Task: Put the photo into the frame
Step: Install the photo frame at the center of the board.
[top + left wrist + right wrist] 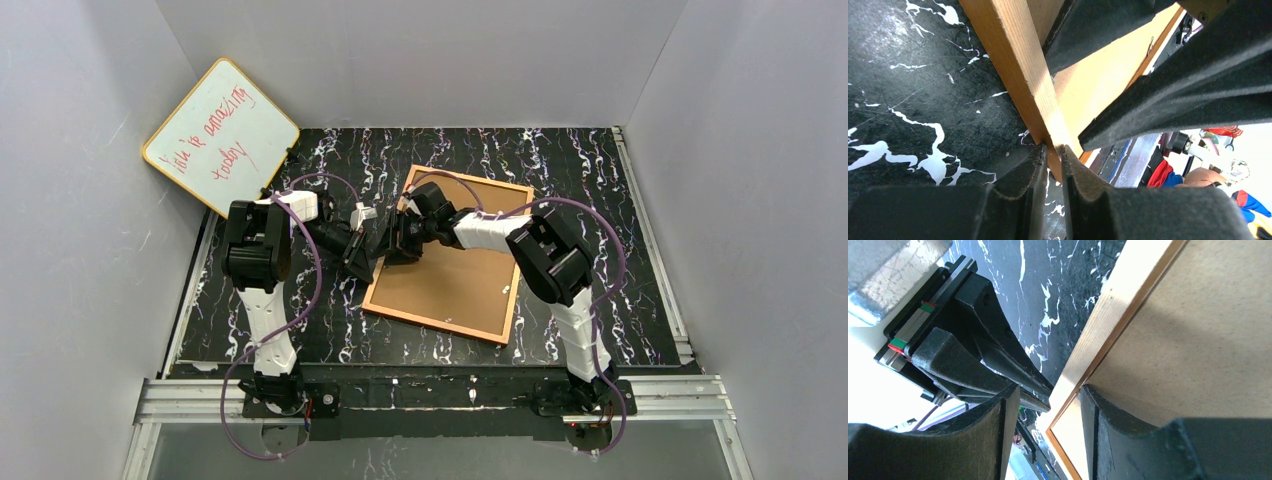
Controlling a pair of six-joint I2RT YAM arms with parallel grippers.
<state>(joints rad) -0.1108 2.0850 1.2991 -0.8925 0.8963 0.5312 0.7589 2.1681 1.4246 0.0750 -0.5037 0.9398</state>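
The frame [450,270] lies back-up on the black marbled table, its brown fibreboard back showing. My left gripper [362,258] is at the frame's left edge. In the left wrist view it [1054,152] is shut on the frame's orange-brown wooden rail [1018,65], which looks raised off the table. My right gripper [400,238] is just beside it on the same edge. In the right wrist view it [1048,400] is open and straddles the rail [1108,325], one finger on the fibreboard back [1198,340]. The photo is not in view.
A yellow-edged whiteboard [222,135] with red writing leans against the back left wall. White walls enclose the table on three sides. A metal rail [430,395] runs along the near edge by the arm bases. The left gripper's finger [988,340] is close to my right fingers.
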